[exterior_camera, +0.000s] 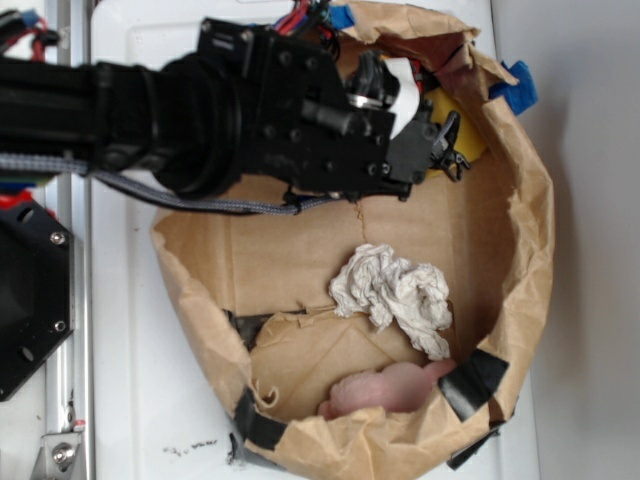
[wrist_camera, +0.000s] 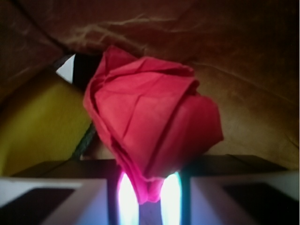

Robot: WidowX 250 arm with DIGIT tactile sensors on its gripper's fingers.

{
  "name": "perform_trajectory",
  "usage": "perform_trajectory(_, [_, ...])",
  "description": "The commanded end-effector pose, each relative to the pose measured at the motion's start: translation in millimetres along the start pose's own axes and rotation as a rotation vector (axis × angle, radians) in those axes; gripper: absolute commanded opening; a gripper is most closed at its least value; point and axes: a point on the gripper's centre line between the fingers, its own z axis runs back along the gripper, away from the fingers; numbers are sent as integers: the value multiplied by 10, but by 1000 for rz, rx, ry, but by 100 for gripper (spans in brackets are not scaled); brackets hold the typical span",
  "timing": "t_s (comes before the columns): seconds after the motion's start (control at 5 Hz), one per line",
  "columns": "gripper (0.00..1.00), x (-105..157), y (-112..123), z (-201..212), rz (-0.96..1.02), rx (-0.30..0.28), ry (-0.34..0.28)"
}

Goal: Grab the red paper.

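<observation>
From the exterior view, the black robot arm (exterior_camera: 200, 110) reaches from the left across a white desk (exterior_camera: 130, 400) into a brown paper bag (exterior_camera: 520, 250) whose rolled rim is patched with black tape (exterior_camera: 475, 380), and the tool (exterior_camera: 440, 140) sits at the bag's upper end, over a yellow sponge (exterior_camera: 462, 125) that shows only as a sliver past the black fingers. This view hides the red paper almost entirely; the arm's body covers that corner. What it does show is the rest of the bag's contents: an off-white wrinkled paper wad (exterior_camera: 395, 290) lying near the middle of the cardboard floor, and a pale pink soft object (exterior_camera: 390, 390) tucked against the lower rim. A blue clip (exterior_camera: 516, 88) sits on the outer edge of the bag near the tool. The wrist view supplies what is missing: the red paper (wrist_camera: 152, 126), a creased bright red ball, fills the centre of the frame with its lower tip pinched between the two pale fingers (wrist_camera: 56, 201) of the tool, which stand close together with only a narrow gap taken up by the paper. The yellow sponge lies just to the left behind it, and the brown bag wall rises behind and above both.
</observation>
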Motion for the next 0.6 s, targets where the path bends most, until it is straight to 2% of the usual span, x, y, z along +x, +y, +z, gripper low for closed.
perform_trajectory(0.0, [0, 159, 52, 474, -49, -125, 84])
perform_trajectory(0.2, [0, 63, 108, 837, -113, -170, 165])
perform_trajectory(0.4, [0, 35, 143, 986, -147, -201, 197])
